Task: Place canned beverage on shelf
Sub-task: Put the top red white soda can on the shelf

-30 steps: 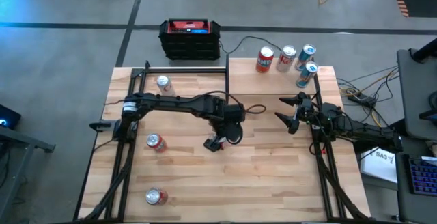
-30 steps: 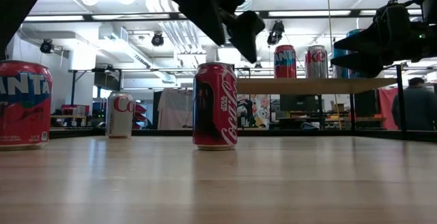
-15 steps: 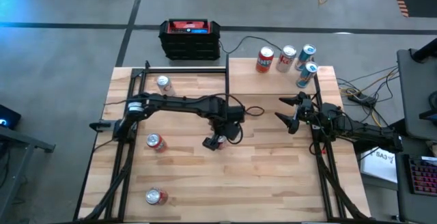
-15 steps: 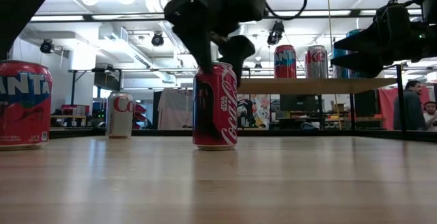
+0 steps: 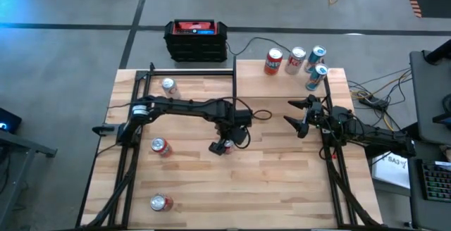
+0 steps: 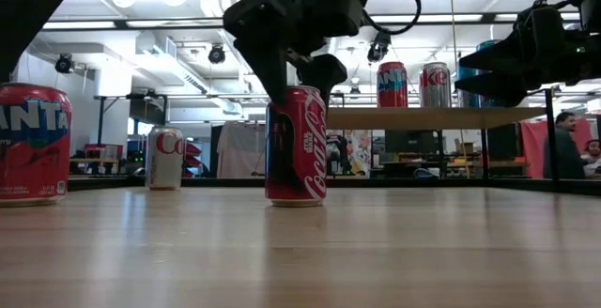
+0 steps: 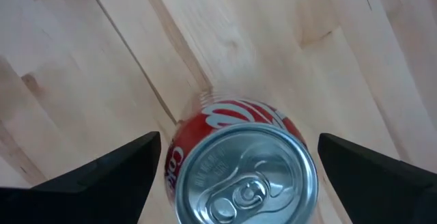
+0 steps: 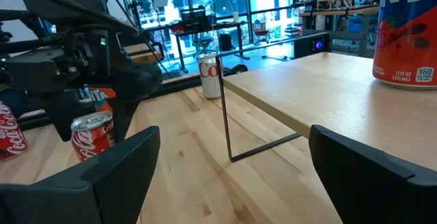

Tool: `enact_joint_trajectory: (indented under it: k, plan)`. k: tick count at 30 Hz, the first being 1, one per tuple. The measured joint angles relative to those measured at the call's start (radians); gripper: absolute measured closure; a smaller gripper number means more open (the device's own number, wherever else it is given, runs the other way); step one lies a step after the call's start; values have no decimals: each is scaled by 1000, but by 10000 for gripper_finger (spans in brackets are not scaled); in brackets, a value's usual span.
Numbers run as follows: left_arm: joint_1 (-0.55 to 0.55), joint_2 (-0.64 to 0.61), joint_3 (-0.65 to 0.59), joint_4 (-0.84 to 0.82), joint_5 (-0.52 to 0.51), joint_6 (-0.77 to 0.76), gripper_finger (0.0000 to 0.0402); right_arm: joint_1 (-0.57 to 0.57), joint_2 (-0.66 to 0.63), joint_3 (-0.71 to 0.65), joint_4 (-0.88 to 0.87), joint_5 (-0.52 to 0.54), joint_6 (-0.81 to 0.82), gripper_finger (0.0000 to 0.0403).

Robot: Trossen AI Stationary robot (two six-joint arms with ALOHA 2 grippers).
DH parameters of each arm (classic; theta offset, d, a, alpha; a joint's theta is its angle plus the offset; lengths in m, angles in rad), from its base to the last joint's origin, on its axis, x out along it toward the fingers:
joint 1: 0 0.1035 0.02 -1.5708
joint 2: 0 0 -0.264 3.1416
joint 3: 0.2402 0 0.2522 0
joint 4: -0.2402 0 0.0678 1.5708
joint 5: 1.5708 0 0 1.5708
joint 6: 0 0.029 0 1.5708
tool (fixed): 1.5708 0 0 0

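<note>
coke can (image 6: 296,146) upright mid-table | left hand (image 5: 224,146) open astride it | right hand (image 5: 296,115) open, idle

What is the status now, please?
Left end effector open, straddling upright Coca-Cola can. Right end effector open, idle beside shelf. Nothing blocking.

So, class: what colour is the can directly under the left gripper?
Red with white Coca-Cola script and a silver top; the can under the left gripper shows best in the low view.
</note>
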Motion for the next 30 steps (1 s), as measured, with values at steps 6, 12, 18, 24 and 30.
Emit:
enact_joint_trajectory:
  k: [6, 12, 18, 24, 30]
  plan:
    - [0, 0, -1, -1, 37, -13, 31, 0, 0, 0, 0, 0, 0, 44]
    - [2, 0, -2, -18, 65, -52, 82, 0, 0, 0, 0, 0, 0, 44]
    - [9, 0, -2, -17, 67, -64, 133, 0, 0, 0, 0, 0, 0, 44]
    - [12, 0, -2, -27, 68, 73, 119, 0, 0, 0, 0, 0, 0, 44]
    - [19, -2, -2, -58, 74, 402, 122, 0, 0, 0, 0, 0, 0, 44]
